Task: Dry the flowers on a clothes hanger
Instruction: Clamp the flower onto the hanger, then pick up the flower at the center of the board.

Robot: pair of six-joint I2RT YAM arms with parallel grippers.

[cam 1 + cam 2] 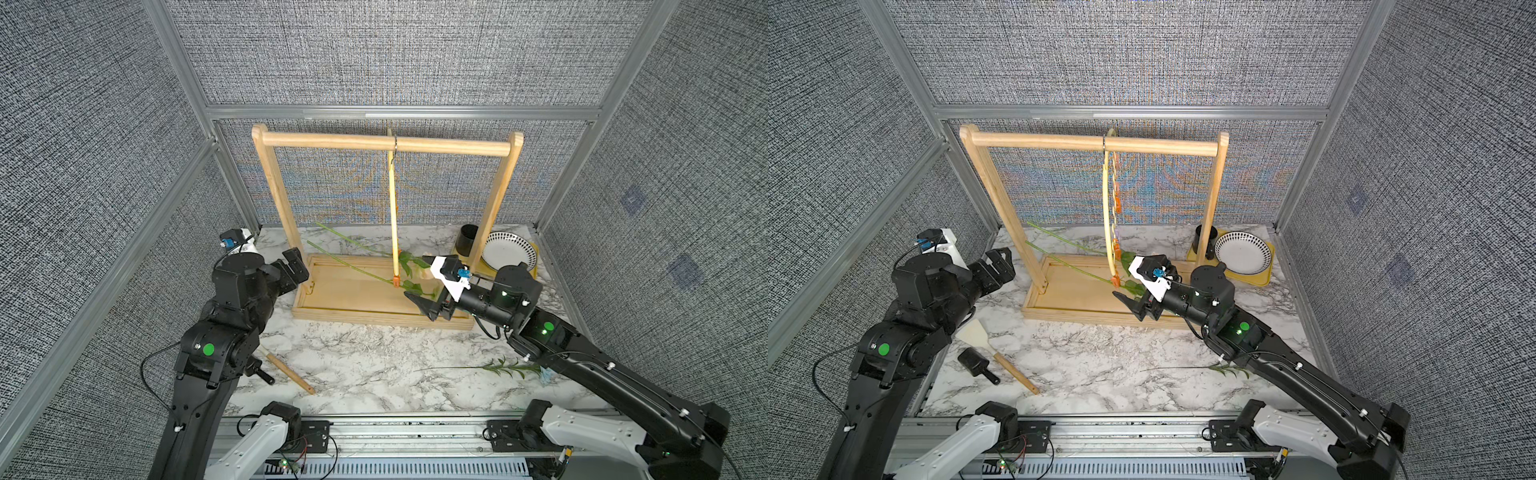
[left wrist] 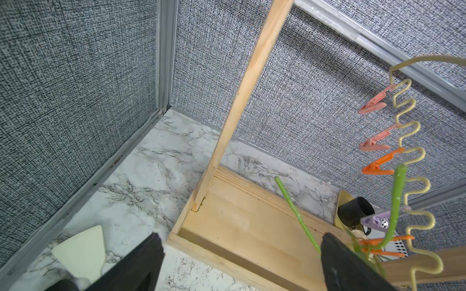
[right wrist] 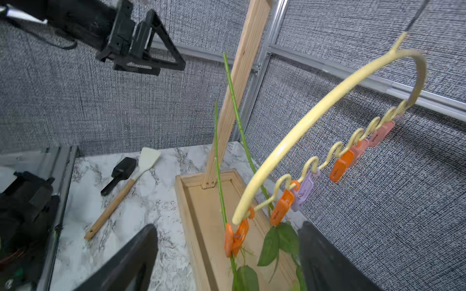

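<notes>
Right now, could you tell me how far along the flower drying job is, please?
Done: two green-stemmed flowers look clipped by orange clips to the pale yellow arched hanger. In hand: nothing; the left tool and right tool are both open and empty. Left: the thin-stemmed pale blue flower lies on the marble table, not yet clipped.

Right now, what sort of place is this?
Probably a robot test cell, not a home: grey fabric panels in aluminium framing, two arms on a rail, a marble-look tabletop with a rack and hanger.
</notes>
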